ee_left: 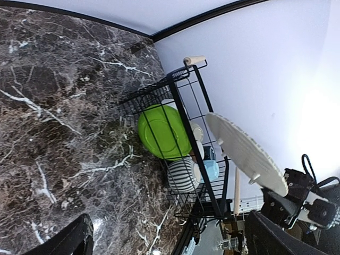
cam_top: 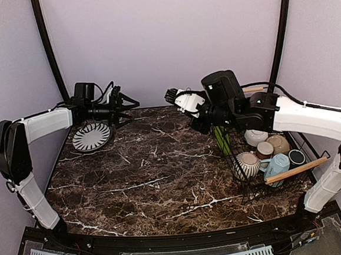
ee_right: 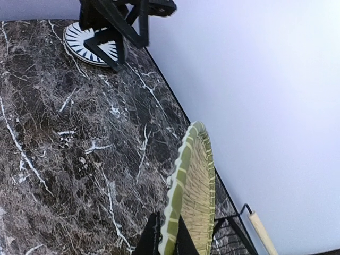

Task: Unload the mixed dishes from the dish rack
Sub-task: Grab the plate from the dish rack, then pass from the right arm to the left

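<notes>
My right gripper (ee_right: 169,239) is shut on the rim of a pale plate (ee_right: 192,186) with a green-and-white edge. From above, the lime-green plate (cam_top: 222,140) is at the left end of the dish rack (cam_top: 244,184), under the right gripper (cam_top: 218,128); it is not lifted. The black-striped white plate (cam_top: 91,136) lies flat at the table's far left. My left gripper (cam_top: 123,109) hovers open and empty beside it. In the rack sit a striped grey bowl (cam_top: 246,164), light blue mug (cam_top: 277,166), dark green mug (cam_top: 297,157) and white bowl (cam_top: 256,137).
Two small cups (cam_top: 265,149) sit in the rack's middle. Wooden handles (cam_top: 296,169) top its near and far sides. The left wrist view, with my left gripper (ee_left: 169,228) wide open, shows the rack (ee_left: 186,95) against the wall (ee_left: 255,64). Black frame poles (cam_top: 49,48) stand in the back corners.
</notes>
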Controlling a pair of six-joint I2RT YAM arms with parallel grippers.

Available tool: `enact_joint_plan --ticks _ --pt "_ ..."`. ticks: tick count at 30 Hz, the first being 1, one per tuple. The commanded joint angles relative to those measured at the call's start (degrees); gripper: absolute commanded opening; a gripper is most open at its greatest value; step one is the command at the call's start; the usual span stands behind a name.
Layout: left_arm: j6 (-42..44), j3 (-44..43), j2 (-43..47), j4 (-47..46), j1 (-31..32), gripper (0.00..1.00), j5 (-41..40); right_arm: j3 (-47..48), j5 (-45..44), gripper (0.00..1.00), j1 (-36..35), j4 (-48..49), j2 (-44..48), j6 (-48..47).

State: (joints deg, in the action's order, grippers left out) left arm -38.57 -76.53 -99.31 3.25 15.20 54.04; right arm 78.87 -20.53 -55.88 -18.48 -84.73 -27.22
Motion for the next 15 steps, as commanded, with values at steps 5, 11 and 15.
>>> enact_joint_plan --ticks 5,11,15 --pt "-13.1 4.4 -1.4 -16.5 4.9 0.99 6.0 3.4 -1.5 0.00 -3.7 10.2 -9.3 -8.9" --pt "-13.7 4.7 -3.7 -16.8 8.3 0.90 6.2 4.9 -4.7 0.00 -6.8 14.1 -14.4 -12.0" --pt "-4.9 0.9 -5.5 -3.8 9.6 0.66 2.8 6.0 -6.3 0.00 -7.8 15.3 -16.6 -13.1"
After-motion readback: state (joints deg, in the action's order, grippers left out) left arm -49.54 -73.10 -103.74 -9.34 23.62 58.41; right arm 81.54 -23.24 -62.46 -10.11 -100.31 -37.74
